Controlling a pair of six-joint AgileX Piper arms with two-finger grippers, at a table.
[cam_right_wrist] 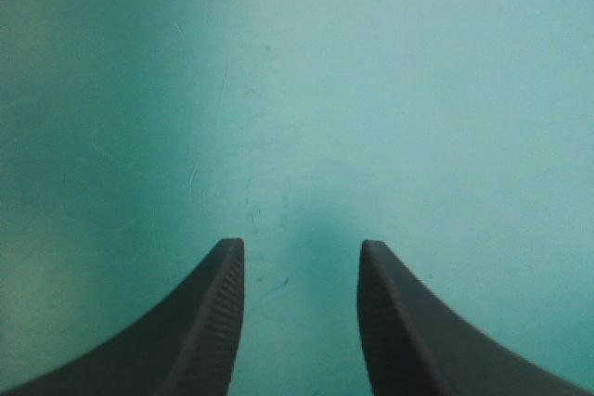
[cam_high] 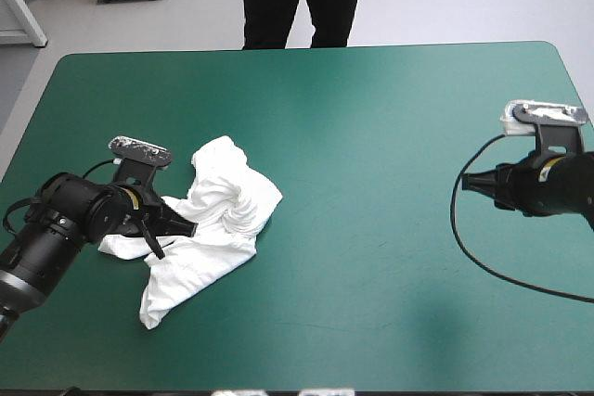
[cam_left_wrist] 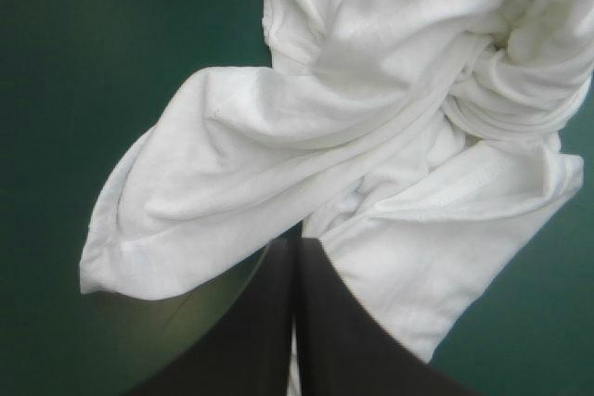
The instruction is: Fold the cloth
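Left gripper: the black fingers are drawn together into one pointed arch, and a thin strip of white is seen between them. It is closed on nothing, above the T-shirt at a fold of the heap's edge. In the high view the left gripper is held well above the heap's left side.

The T-shirt is crumpled and unfolded on the left half of the worktop, with teal-green cover exposed around it.

Right gripper: the fingers are held moderately apart with nothing between them, and only bare cover is seen beneath. In the high view the right gripper is located near the worktop's right edge, well apart from the T-shirt.
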